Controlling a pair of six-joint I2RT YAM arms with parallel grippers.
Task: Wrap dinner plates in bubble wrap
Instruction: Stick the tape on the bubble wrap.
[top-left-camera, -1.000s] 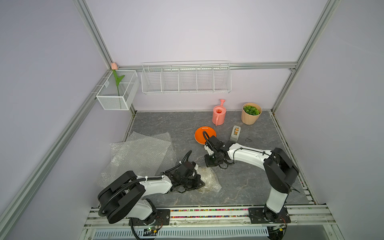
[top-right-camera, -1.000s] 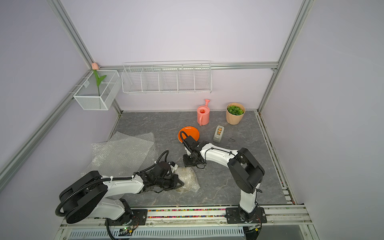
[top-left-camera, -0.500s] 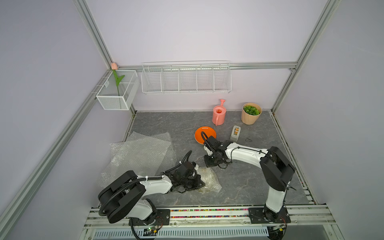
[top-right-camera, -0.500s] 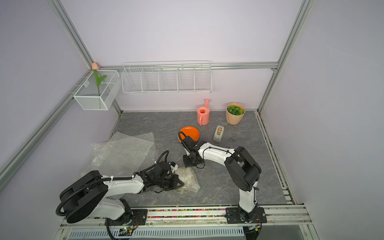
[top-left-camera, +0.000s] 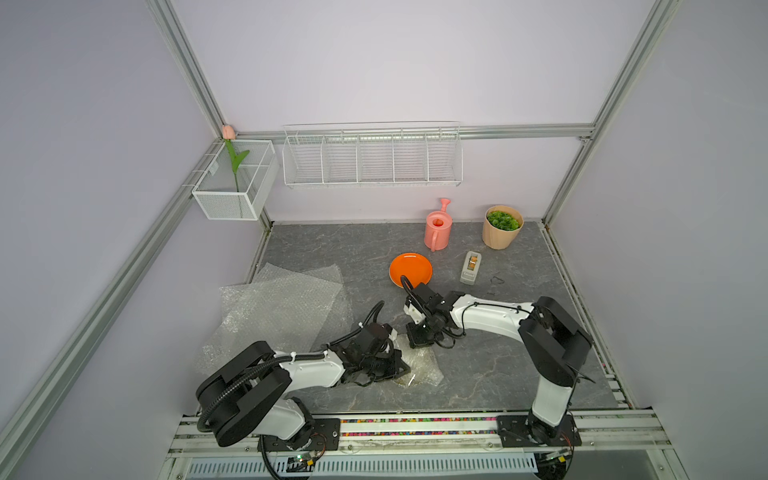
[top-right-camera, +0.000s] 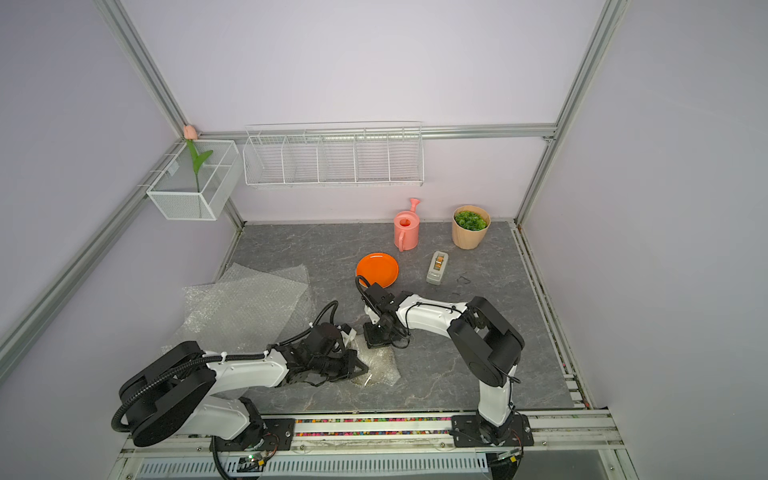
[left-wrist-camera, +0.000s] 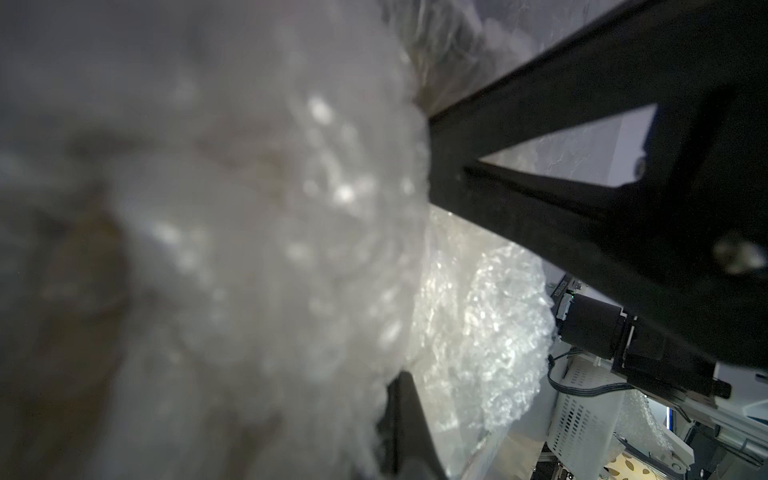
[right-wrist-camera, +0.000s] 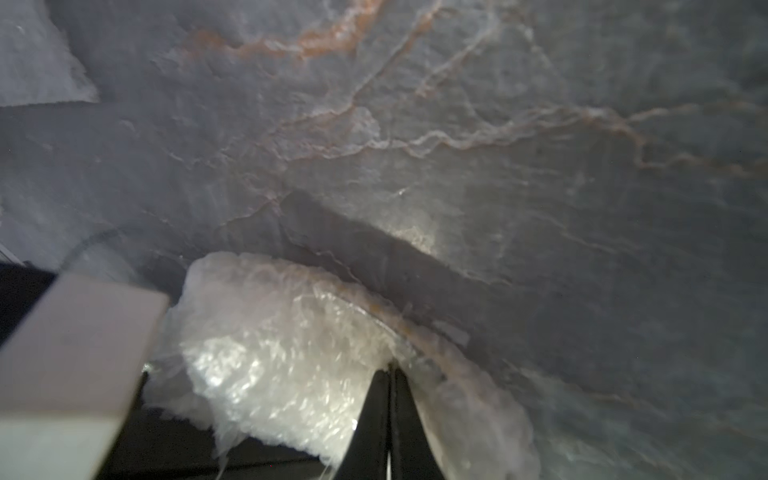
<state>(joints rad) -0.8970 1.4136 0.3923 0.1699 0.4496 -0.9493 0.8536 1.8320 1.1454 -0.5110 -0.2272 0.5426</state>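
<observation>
bubble wrap (top-left-camera: 420, 368), bunched round a plate (right-wrist-camera: 409, 332), lies near the table's six o'clock edge. left gripper (top-left-camera: 398, 366), jaws together, presses its nine o'clock side; right gripper (top-left-camera: 419, 338), jaws together, pins the twelve o'clock fold, likely so it cannot spring open.

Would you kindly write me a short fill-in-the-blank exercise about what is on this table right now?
1. The unwrapped plate is ____ in colour.
2. The watering can beside the pot is ____.
3. The flat wrap sheets lie on the ____ arm's side.
4. At the bundle, the right tool is ____.
Missing words: orange; pink; left; shut.
</observation>
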